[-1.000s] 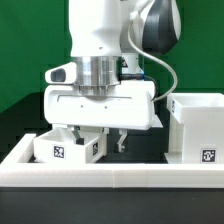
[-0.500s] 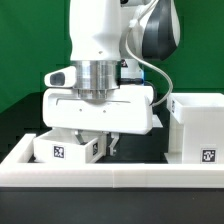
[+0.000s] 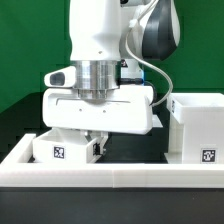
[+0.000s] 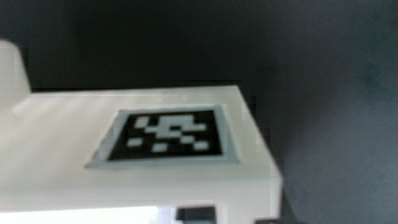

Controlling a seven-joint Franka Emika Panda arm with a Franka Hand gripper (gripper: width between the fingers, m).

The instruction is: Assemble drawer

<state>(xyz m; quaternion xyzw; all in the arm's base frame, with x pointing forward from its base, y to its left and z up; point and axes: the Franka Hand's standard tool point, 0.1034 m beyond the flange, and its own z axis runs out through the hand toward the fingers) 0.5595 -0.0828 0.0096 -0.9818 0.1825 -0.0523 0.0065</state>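
Note:
A small white open-top tray point(image 3: 62, 148) with square tags on its front stands on the black table at the exterior view's left. My gripper point(image 3: 97, 146) has come straight down on it, and its fingers are pinched together on the tray's wall on the exterior view's right side. The large white cube housing point(image 3: 196, 128), tagged at its lower corner, stands apart at the exterior view's right. The wrist view shows a white tray face with a black-and-white tag point(image 4: 169, 135) close up. The second tray is out of view.
A long low white wall point(image 3: 110, 166) edges the black table along the front. A green backdrop stands behind. The arm's wide white hand body point(image 3: 100, 105) hangs over the tray, close to the housing's side.
The two fingers stood wide apart a second ago, were closer half a second ago, and are now drawn together on the tray's wall. The arm has come down slightly; the parts have stayed in place.

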